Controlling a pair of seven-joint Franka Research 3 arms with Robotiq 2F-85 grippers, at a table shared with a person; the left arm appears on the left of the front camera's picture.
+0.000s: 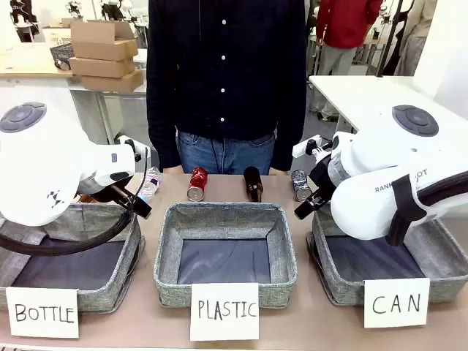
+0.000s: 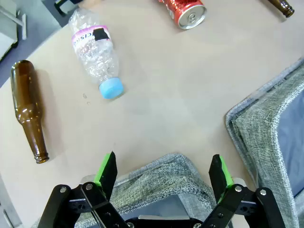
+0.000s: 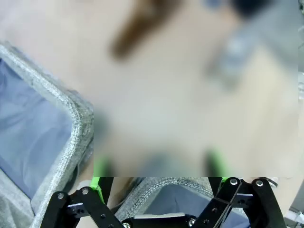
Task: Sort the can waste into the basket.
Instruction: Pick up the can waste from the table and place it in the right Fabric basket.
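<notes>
The can waste lies on the counter [image 1: 307, 316] at its far side, in front of the person. The red can [image 1: 197, 183] is at 11 o'clock from the PLASTIC basket [image 1: 223, 212]. The dark can [image 1: 300, 185] is at 11 o'clock from the CAN basket [image 1: 340, 289]. Both are on their sides, outside it, with a brown bottle [image 1: 253, 183] between them. The left gripper [image 2: 164, 166] is spread wide and empty over a corner of the BOTTLE basket [image 2: 161, 175], with a clear plastic bottle [image 2: 97, 61] at 1 o'clock. The right gripper [image 3: 159, 171] seems spread and empty too, though blur covers its fingertips.
</notes>
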